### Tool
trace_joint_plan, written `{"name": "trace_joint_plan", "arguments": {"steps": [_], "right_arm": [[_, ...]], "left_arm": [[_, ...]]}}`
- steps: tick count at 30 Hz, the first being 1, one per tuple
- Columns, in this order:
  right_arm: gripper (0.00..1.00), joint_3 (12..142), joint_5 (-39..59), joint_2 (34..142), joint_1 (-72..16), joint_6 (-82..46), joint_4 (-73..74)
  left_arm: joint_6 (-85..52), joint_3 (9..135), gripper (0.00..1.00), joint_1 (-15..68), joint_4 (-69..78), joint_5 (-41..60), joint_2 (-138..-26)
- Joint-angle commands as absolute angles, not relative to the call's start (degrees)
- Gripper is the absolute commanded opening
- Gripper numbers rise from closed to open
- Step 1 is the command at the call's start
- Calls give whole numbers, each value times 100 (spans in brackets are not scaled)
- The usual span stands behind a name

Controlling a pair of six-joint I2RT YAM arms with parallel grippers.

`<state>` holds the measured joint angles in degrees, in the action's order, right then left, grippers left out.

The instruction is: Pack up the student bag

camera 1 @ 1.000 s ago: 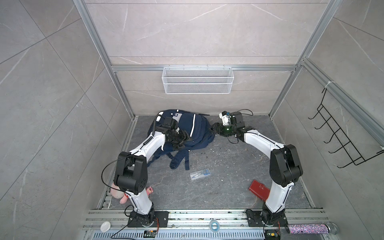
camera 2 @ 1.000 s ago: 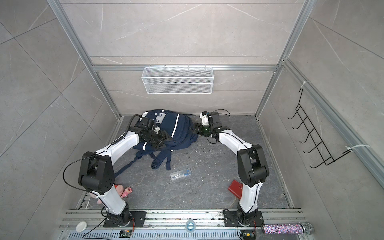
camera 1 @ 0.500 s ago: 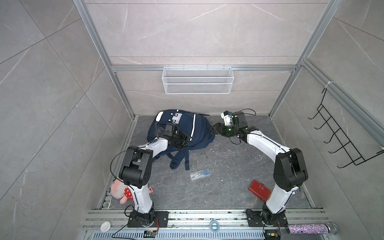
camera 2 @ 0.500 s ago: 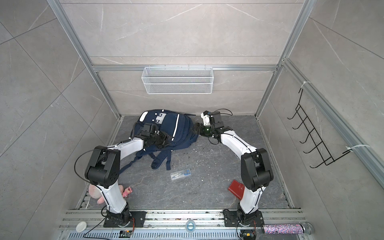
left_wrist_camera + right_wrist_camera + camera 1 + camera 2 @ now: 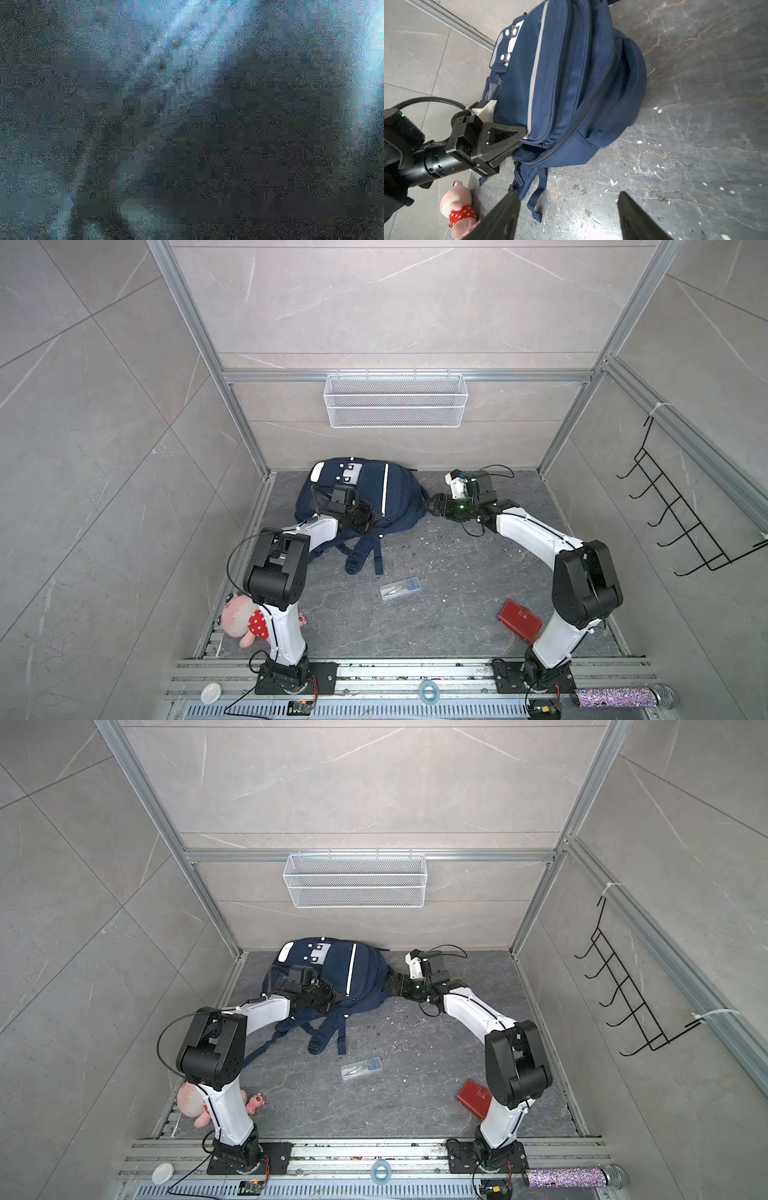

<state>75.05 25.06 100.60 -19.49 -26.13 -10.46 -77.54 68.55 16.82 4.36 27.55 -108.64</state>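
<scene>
The bag (image 5: 386,497) lay on the dark, stone-patterned floor (image 5: 457,572), at the back left, close under the grey tiled back wall (image 5: 395,302) and its wire basket (image 5: 395,400). It lay front face up. Its long axis ran left to right along the wall, white patch end to the left, straps (image 5: 365,551) trailing forward.

The left arm (image 5: 278,568) was folded at the elbow, forearm low, reaching over the near edge of the bag. The left gripper (image 5: 523,135) had its jaws pressed together at the front pocket's corner, touching it; whether fabric was caught could not be told. The left wrist view was only dark blue noise.

The right arm (image 5: 540,535) stretched back and inward. The right gripper (image 5: 568,192) pointed at the bag's side, jaws spread and empty, just beside it.
</scene>
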Motion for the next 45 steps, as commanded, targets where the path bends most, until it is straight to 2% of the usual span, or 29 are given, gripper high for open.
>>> {"name": "trace_joint_plan", "arguments": {"steps": [1, 9, 19, 23, 27, 30, 37, 45], "right_arm": [[76, 8015, 2599, 9972, -1973, -2044, -1373], [74, 9286, 3203, 10309, -2023, -1013, -2065], [72, 9843, 3705, 10722, -2430, -512, -2484], [71, 10052, 3389, 10995, -2693, -264, -2874], [59, 10083, 2469, 11124, -2787, -350, -2918], [57, 10189, 1968, 11241, -2787, -435, -2962], [48, 10694, 1920, 11600, -2856, -311, -3186], [45, 11324, 2012, 12051, -3078, -474, -3222]], "left_arm": [[-7455, 7098, 0, 1502, 604, 2899, -10340], [-8038, 7219, 0, 1072, 1336, 3818, -9683], [-8739, 7194, 0, 984, 2027, 4223, -9247], [-8787, 7370, 0, 982, 2096, 4323, -9187], [-8789, 7361, 0, 984, 2083, 4368, -9116], [-8840, 7279, 0, 979, 2139, 4367, -9040], [-8845, 7215, 0, 991, 2164, 4447, -8938], [-8837, 7092, 0, 1018, 2145, 4467, -8838]]}}
